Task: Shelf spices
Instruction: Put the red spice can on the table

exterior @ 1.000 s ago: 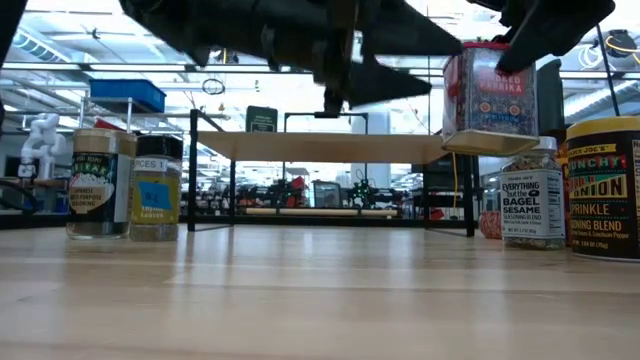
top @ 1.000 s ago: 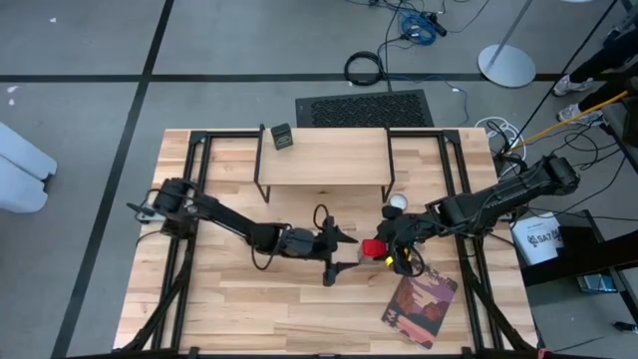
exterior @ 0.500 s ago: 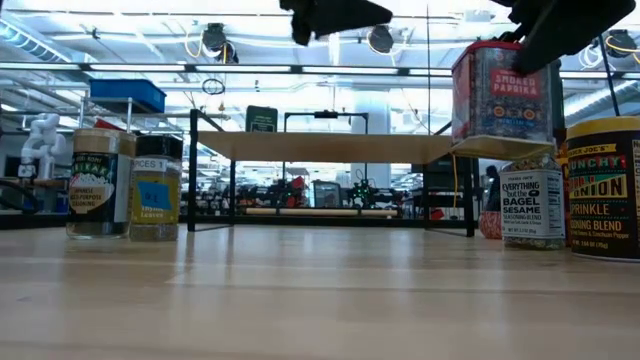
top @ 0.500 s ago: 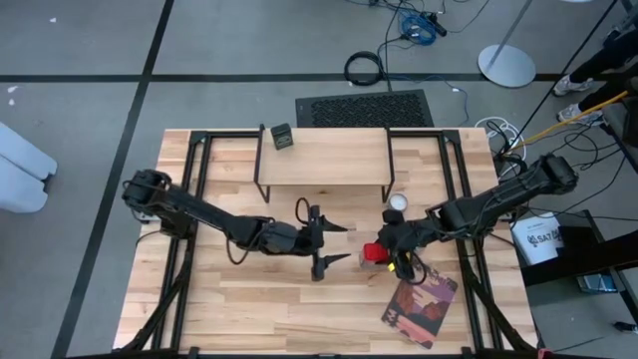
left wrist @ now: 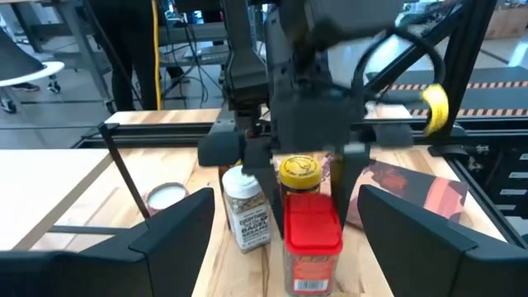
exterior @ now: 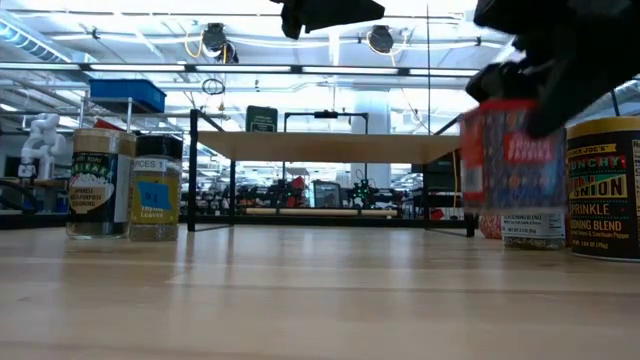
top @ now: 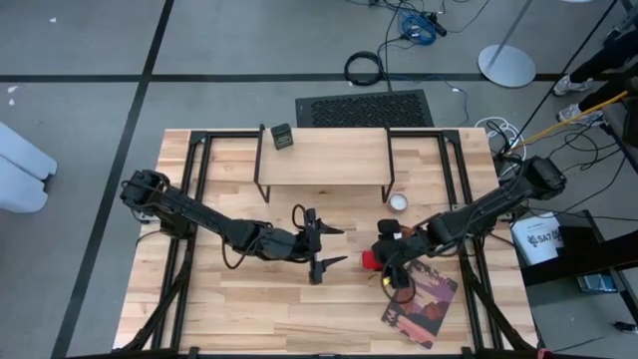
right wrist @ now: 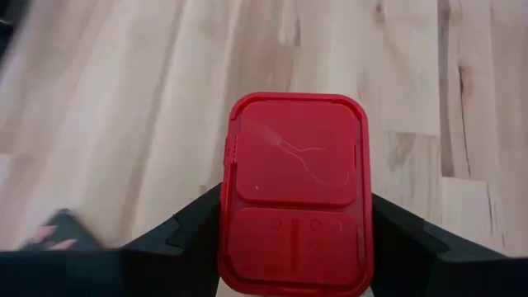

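Observation:
A tin with a red lid [right wrist: 295, 190], one of the spices, is gripped by my right gripper [top: 384, 259], which is shut on it, in front of the shelf's right end. The low view shows this tin [exterior: 510, 160] above the table. My left gripper [top: 334, 245] stands open to the tin's left, raised, with nothing between its fingers. The shelf [top: 324, 157] stands at the table's far side and carries one small dark jar [top: 282, 137]. A white-topped jar [top: 398, 202] stands by the shelf's right leg. My right gripper pinches the tin between its two fingers [right wrist: 177, 235], one on each of two opposite sides just under the red lid's edge [right wrist: 227, 198]. It comes from above, slanting down. The tin hangs about upright, lid up, clear of the table.
Two jars [exterior: 98, 182] [exterior: 157, 187] stand at the left in the low view. A bagel-seasoning jar [exterior: 533, 215] and a yellow-topped onion jar [exterior: 604, 185] stand at the right, close by the held tin. A reddish picture-covered book [top: 421, 304] lies near the front right.
My left gripper has risen and drawn back a little toward the table's left, away from the tin, still open. My right gripper has carried the tin down and toward the near edge; the tin stays upright in the hold.

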